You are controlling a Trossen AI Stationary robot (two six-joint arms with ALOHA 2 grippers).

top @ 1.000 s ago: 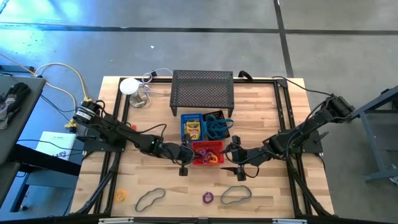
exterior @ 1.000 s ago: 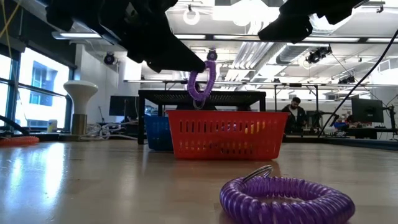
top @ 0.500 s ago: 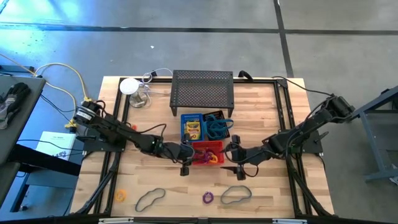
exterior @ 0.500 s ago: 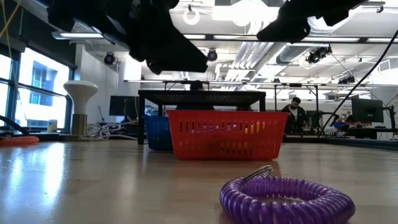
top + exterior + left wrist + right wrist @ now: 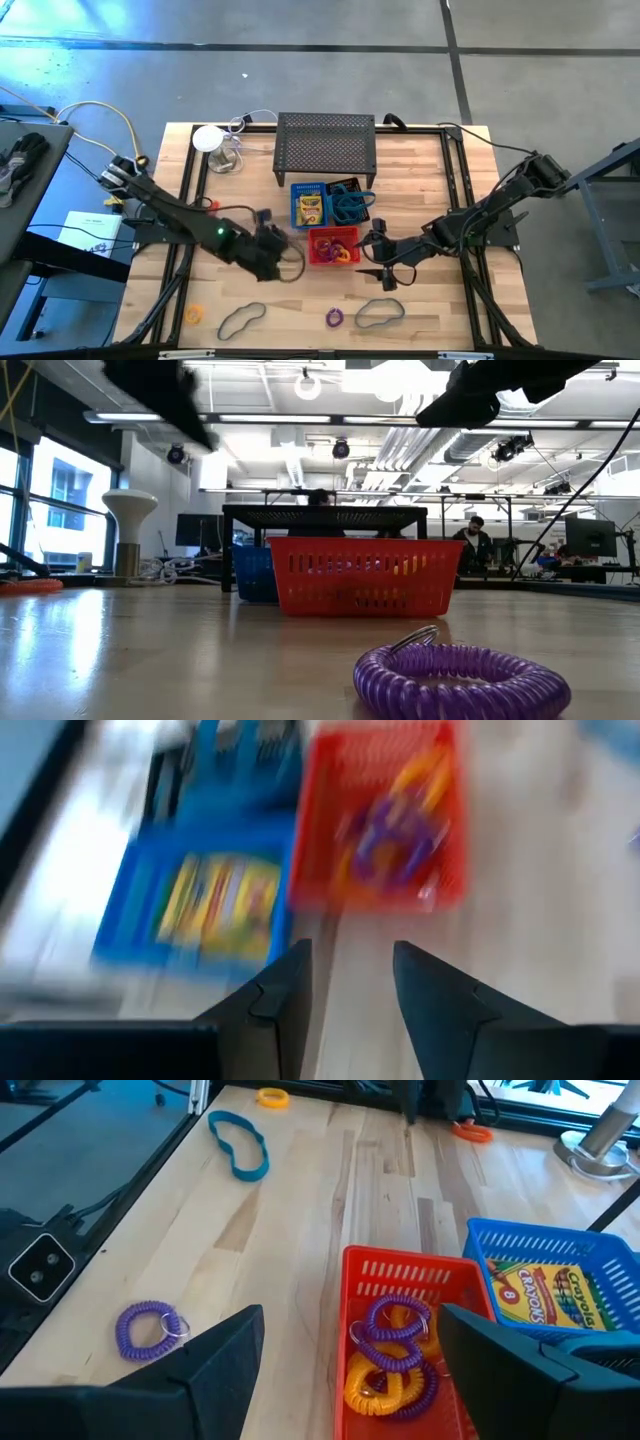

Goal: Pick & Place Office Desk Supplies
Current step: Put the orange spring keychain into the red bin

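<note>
Pulled back from over the red bin (image 5: pixel 333 245) toward the frame's left, left gripper (image 5: pixel 270 243) now spread and empty, the purple ring that hung from it a second ago dropped among the coil rings (image 5: pixel 390 1352) in that bin. Right gripper (image 5: pixel 383 258) unmoved, just right of the red bin, fingers spread wide, nothing between them. Judged step: one drop-off done, next pick about to begin. Still loose on the table (image 5: pixel 430 175) along the bottom of the high view: purple ring (image 5: pixel 334 318) at centre, two bluish cords (image 5: pixel 241 319) either side of it, yellow ring (image 5: pixel 193 315) at far left. Next move likely calls for a descent onto the red ring by the left arm's base, jaws straddling the coil. Blue bin (image 5: pixel 310 205) with yellow crayon box (image 5: pixel 550 1292) above the red one, black mesh rack (image 5: pixel 326 148) beyond. Bin contents plain only in the right wrist view; low view gives just the red wall and the purple ring lying flat in the foreground.
</note>
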